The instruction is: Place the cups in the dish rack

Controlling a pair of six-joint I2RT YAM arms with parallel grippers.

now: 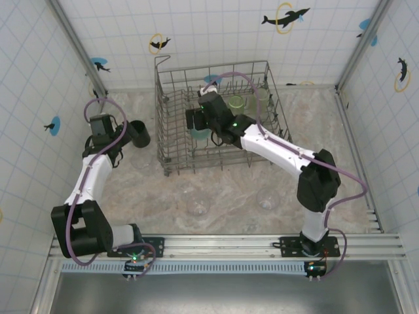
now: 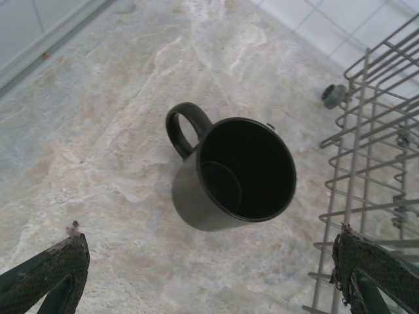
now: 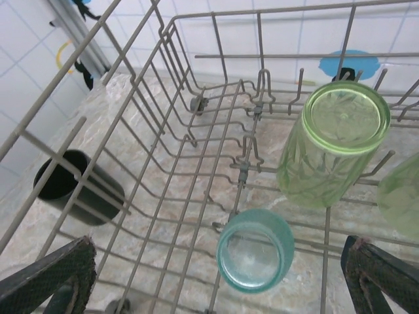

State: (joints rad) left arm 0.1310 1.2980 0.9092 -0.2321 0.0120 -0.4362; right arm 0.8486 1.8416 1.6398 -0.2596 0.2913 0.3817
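Inspecting the loading step, we are finding the right fingers (image 3: 59, 275) spread wide and grasping nothing, hanging inside the dish rack (image 1: 159, 111) above the teal cup (image 3: 255, 248), which is resting mouth-down among the tines near a green tumbler (image 3: 334, 140). We are judging that placement complete. The left fingers (image 2: 46, 268) are likewise released, hovering over the black mug (image 2: 229, 173) standing upright on the bench (image 2: 98, 131) just beside the rack. The next move is calling for a descent around the mug and a firm grip. Two clear cups (image 1: 198, 206) are waiting nearer the bases.
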